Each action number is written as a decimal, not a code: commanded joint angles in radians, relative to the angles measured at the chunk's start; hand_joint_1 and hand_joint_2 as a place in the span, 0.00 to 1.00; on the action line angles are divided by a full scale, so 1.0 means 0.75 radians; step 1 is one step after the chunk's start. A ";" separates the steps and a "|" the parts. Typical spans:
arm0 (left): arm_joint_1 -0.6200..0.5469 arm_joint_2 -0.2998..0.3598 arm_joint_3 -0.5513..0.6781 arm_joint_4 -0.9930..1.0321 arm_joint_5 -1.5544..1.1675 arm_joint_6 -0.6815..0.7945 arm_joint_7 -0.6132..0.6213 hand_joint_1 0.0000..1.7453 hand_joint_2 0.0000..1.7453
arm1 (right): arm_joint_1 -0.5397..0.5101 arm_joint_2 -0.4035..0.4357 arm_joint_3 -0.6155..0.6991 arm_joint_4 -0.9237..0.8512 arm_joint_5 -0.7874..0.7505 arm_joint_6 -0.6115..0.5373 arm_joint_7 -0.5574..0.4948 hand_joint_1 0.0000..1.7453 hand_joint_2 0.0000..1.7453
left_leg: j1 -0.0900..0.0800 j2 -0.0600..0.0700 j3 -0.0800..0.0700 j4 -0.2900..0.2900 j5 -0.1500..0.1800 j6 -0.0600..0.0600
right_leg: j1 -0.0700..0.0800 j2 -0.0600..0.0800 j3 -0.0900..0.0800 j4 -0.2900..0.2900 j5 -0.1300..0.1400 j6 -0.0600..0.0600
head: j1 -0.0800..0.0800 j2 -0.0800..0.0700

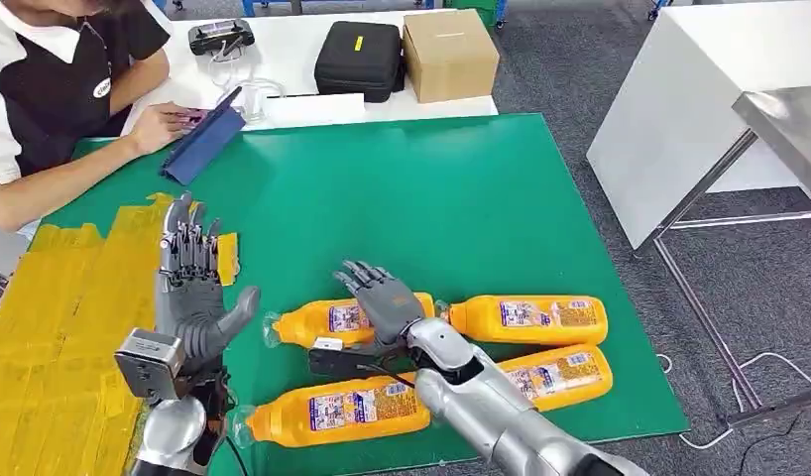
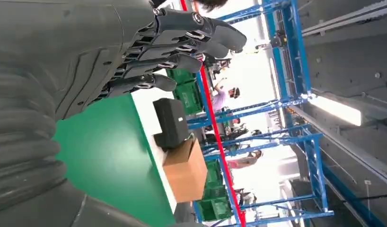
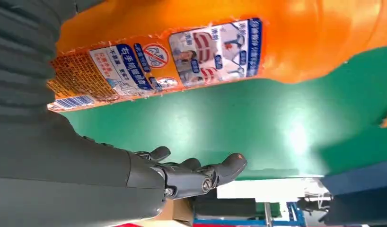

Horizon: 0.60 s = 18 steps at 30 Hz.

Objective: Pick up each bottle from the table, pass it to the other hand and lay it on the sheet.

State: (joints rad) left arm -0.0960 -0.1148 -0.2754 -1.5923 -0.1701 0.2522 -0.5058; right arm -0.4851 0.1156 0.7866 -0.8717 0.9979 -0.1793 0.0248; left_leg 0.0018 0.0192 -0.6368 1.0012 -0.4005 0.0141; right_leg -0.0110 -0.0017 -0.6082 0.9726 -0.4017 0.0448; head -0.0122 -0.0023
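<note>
Several orange bottles with printed labels lie on their sides on the green mat (image 1: pixel 402 198), near its front right. My right hand (image 1: pixel 384 299) is open, fingers stretched out, over the far left bottle (image 1: pixel 330 319). The right wrist view has that bottle (image 3: pixel 206 47) lying alongside my right hand (image 3: pixel 87 175), whose fingers (image 3: pixel 201 176) stay straight and off it. Other bottles lie at the far right (image 1: pixel 530 317), near right (image 1: pixel 565 372) and front (image 1: pixel 332 409). My left hand (image 1: pixel 190 288) stands upright and open, holding nothing, beside the yellow sheet (image 1: pixel 55 317); the left wrist view shows its fingers (image 2: pixel 182 42) spread.
A person sits at the far left, one hand (image 1: pixel 164 124) resting by a blue folder (image 1: pixel 203 139). A black case (image 1: pixel 359 58) and a cardboard box (image 1: pixel 449 55) stand on the white table behind the mat. A white cabinet (image 1: pixel 679 119) and a metal table leg stand at the right.
</note>
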 commanded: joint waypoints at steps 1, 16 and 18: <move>-0.046 0.002 -0.020 0.078 0.005 -0.006 0.001 0.00 1.00 | -0.090 -0.011 0.058 0.136 0.020 0.029 0.013 0.00 1.00 | 0.000 -0.003 0.005 0.000 -0.002 -0.001 | 0.000 -0.002 0.006 0.000 -0.002 -0.002 | 0.000 0.000; -0.039 -0.006 0.011 0.075 0.043 -0.013 -0.038 0.00 1.00 | -0.237 -0.004 0.157 0.368 0.084 0.182 0.093 0.00 1.00 | 0.001 -0.004 0.010 0.001 -0.004 -0.001 | 0.001 -0.001 0.011 0.001 -0.004 -0.002 | 0.000 0.000; -0.039 -0.006 0.011 0.075 0.043 -0.013 -0.038 0.00 1.00 | -0.237 -0.004 0.157 0.368 0.084 0.182 0.093 0.00 1.00 | 0.000 -0.004 0.010 0.001 -0.004 -0.001 | 0.000 -0.001 0.010 0.001 -0.004 -0.002 | 0.000 0.000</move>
State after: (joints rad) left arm -0.0959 -0.1167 -0.2747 -1.5885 -0.1457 0.2407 -0.5344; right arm -0.5869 0.1144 0.8408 -0.7270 1.0575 -0.0587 0.0771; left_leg 0.0017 0.0190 -0.6369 1.0014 -0.4001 0.0143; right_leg -0.0111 -0.0017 -0.6081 0.9727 -0.4014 0.0450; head -0.0122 -0.0023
